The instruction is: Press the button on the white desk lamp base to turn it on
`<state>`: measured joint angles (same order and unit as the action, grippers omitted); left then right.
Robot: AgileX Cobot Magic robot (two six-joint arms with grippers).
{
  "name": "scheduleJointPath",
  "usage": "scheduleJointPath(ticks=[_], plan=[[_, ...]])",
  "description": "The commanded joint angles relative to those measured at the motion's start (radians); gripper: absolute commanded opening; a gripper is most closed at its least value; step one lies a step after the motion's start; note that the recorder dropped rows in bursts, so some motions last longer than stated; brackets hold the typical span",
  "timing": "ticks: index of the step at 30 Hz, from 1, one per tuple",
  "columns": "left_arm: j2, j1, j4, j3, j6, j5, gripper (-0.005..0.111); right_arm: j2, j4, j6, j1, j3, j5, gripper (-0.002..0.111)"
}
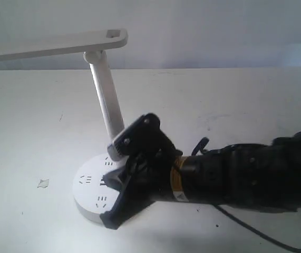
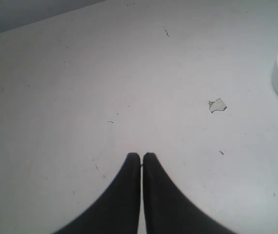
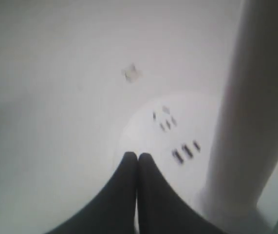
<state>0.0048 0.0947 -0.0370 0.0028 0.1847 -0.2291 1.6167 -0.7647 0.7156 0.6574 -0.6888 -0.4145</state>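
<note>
Right fingers (image 3: 129, 170) pressed together, tips over the round base (image 3: 143, 129) of the white desk lamp (image 1: 106, 89) beside dark socket slots (image 3: 185, 152), contact unclear, button not discernible, leaning column (image 3: 248, 122) close alongside, left fingers (image 2: 131, 173) likewise closed tight above the bench (image 2: 104, 73), near a paper scrap (image 2: 217, 105).

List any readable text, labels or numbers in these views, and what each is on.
None can be read in any view.
yellow band on the right arm: may be a sticker, too blurred to read.
base: only dark socket slots and port marks, no legible print.
scrap on the table: no print visible.
</note>
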Motion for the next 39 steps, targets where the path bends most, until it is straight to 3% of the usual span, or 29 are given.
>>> scheduleJointPath(ticks=[1, 14, 26, 30, 39], plan=[[-0.005, 0.002, -0.005, -0.003, -0.001, 0.004, 0.001, -0.209, -0.002, -0.04, 0.0, 0.023, 0.023, 0.0], [-0.005, 0.002, -0.005, -0.003, -0.001, 0.004, 0.001, -0.938, 0.004, -0.076, 0.0, 0.248, 0.586, 0.0], [-0.005, 0.002, -0.005, -0.003, -0.001, 0.004, 0.001, -1.502, -0.192, 0.267, 0.0, 0.339, 1.069, 0.0], [-0.005, 0.002, -0.005, -0.003, -0.001, 0.004, 0.001, -1.589, -0.134, 0.457, 0.0, 0.341, 1.127, 0.0], [-0.005, 0.002, -0.005, -0.003, -0.001, 0.004, 0.001, -1.617, -0.126, 0.471, 0.0, 0.341, 1.125, 0.0]])
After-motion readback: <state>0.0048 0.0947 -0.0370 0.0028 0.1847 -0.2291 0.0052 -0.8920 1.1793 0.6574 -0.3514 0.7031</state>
